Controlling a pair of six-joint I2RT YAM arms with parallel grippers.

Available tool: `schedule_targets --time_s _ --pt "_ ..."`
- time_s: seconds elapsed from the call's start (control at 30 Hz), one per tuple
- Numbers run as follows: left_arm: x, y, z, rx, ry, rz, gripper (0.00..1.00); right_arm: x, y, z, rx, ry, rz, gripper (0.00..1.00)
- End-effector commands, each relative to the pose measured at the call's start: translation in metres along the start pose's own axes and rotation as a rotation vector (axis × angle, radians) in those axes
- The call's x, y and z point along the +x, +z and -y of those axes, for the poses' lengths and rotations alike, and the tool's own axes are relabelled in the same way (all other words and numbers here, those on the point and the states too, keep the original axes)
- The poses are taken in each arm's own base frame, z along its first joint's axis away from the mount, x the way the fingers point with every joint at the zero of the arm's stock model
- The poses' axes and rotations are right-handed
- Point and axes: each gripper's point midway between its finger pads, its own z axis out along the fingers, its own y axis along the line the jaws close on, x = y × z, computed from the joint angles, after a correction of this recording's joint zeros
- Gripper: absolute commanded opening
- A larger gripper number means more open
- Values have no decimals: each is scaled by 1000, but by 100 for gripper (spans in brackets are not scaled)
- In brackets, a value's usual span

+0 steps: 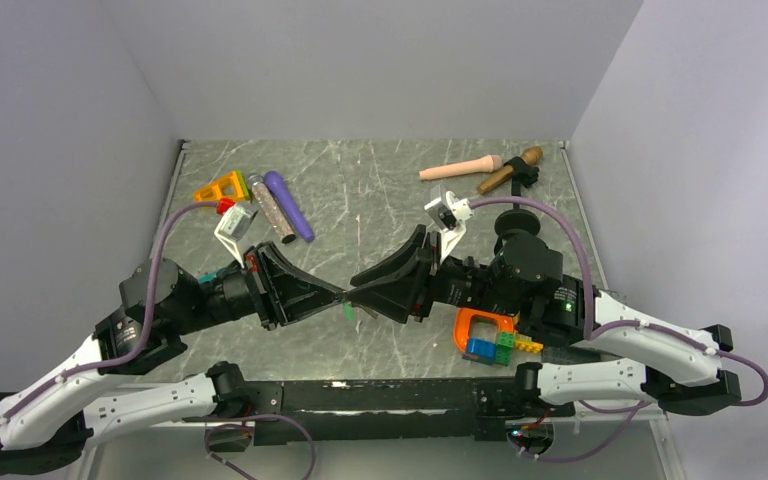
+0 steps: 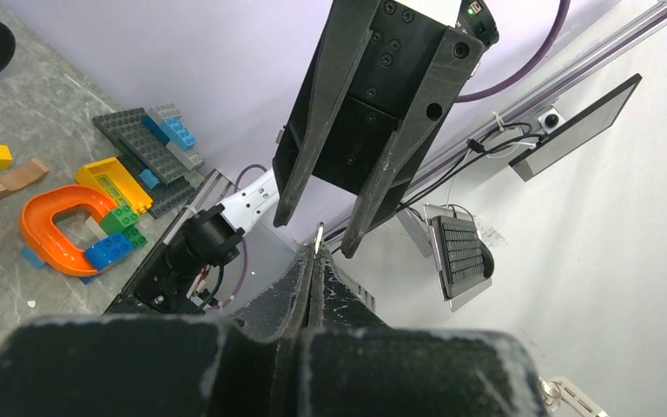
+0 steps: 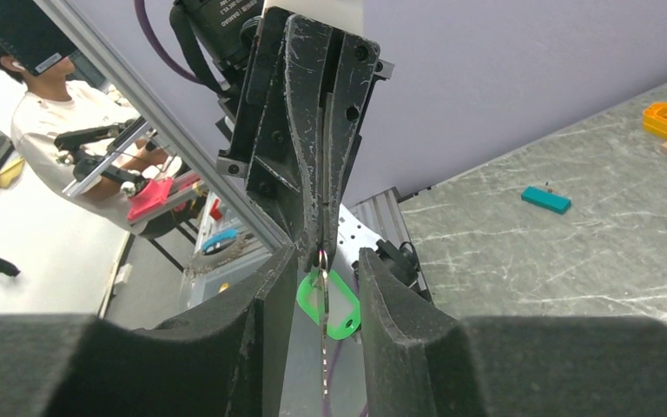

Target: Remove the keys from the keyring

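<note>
My left gripper is shut on the thin metal keyring and holds it above the table's near middle. The bright green key hangs from the ring just below the left fingertips. My right gripper is open. Its jaws stand on either side of the ring and the green key without touching them. The teal key lies flat on the table, off the ring. It shows as a small teal spot by the left arm in the top view.
An orange curved piece with coloured bricks lies by the right arm. A purple cylinder and an orange triangle lie at the back left. A beige peg and a brown handle lie at the back right.
</note>
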Motion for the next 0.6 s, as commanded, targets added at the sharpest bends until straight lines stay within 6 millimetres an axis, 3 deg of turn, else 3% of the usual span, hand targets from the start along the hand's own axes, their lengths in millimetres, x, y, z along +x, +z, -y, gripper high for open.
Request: schedule_targets --time_s 0.0,0.13,0.57 --pt "-17 -5 22 62 36 53 0 -8 0 -8 -31 9 26 35" --pt "-19 -6 21 57 40 60 0 -6 1 -8 -35 13 19 30" --pt "-24 -8 26 75 57 84 0 -1 2 -7 -36 27 14 29"
